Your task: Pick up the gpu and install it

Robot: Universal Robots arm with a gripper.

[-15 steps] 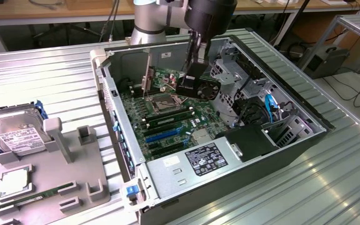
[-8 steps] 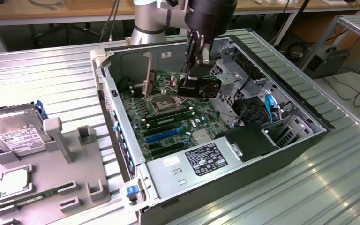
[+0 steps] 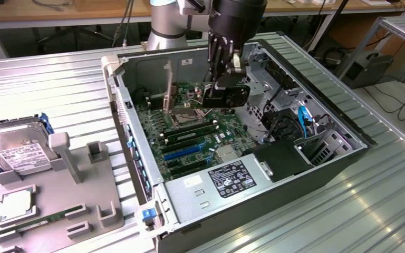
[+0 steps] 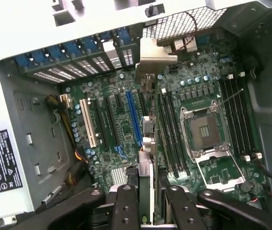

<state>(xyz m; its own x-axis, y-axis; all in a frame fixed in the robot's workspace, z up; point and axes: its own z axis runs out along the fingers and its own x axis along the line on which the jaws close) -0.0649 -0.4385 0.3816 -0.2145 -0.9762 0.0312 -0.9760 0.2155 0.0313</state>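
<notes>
While I hang over the open computer case [image 3: 329,168], my gripper [image 3: 225,84] is clenched on the gpu [image 3: 232,96], which stands on edge between my two fingers [image 4: 126,206] above the green motherboard [image 3: 188,134], close to the processor socket [image 3: 186,117]. Seen from my wrist, the card's thin edge runs away from my jaws, with a long blue slot [image 4: 133,112] to one side and black memory slots [image 4: 170,139] to the other; its silvery end bracket [image 4: 154,56] sits toward the case's rear wall. At the exterior view's left, a hard drive [image 3: 16,153] and a green memory stick [image 3: 37,220] rest in a grey holder [image 3: 61,211].
</notes>
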